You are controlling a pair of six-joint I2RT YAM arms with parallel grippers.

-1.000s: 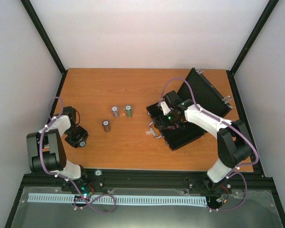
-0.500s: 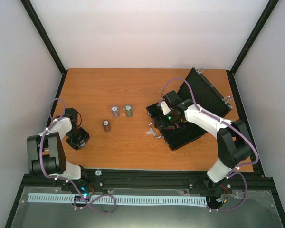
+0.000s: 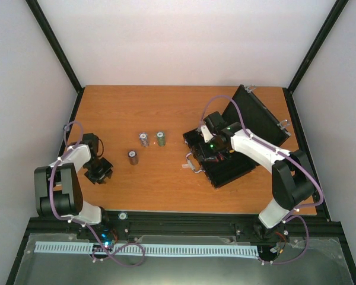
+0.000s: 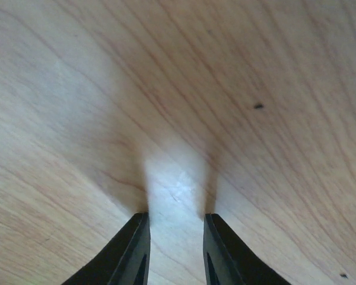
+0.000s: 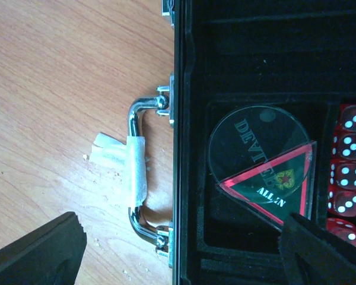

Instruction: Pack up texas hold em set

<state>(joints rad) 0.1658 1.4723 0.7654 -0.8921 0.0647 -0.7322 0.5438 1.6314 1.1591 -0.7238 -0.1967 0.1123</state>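
Okay, flat black rectangular case (image 3: 226,172) with silver corners lay open on the right half of the orange-brown wooden table (image 3: 166,107), nearer the right edge than the left. Its black lid (image 3: 256,116) stood tilted back toward the far right corner. Curved chrome handle (image 5: 132,124) stuck out from the case side facing the table's left edge. A strip of white tape (image 5: 132,172) was wrapped round the handle, its loose end lying on the table.

Inside, in one black-lined compartment, a round see-through dealer disc (image 5: 249,139) lay flat, with a red-edged triangular "ALL IN" marker (image 5: 273,187) partly over it. The neighbouring compartment held a column of small red dice (image 5: 347,172) with white pips; the view cut them off, so no count.

Right gripper (image 5: 181,234) hovered over the handle side of the case, fingers spread wide, one above the table and one above the tray, gripping nothing.

Three small chip stacks (image 3: 143,139) stood upright on the table left of the case, well apart from it. Two stood side by side around the table's middle, and the third stack (image 3: 133,157) was a bit nearer the near edge and further left.

Left gripper (image 4: 175,234) sat near the left edge, pointed down at bare table, black fingers a narrow gap apart with nothing between them.
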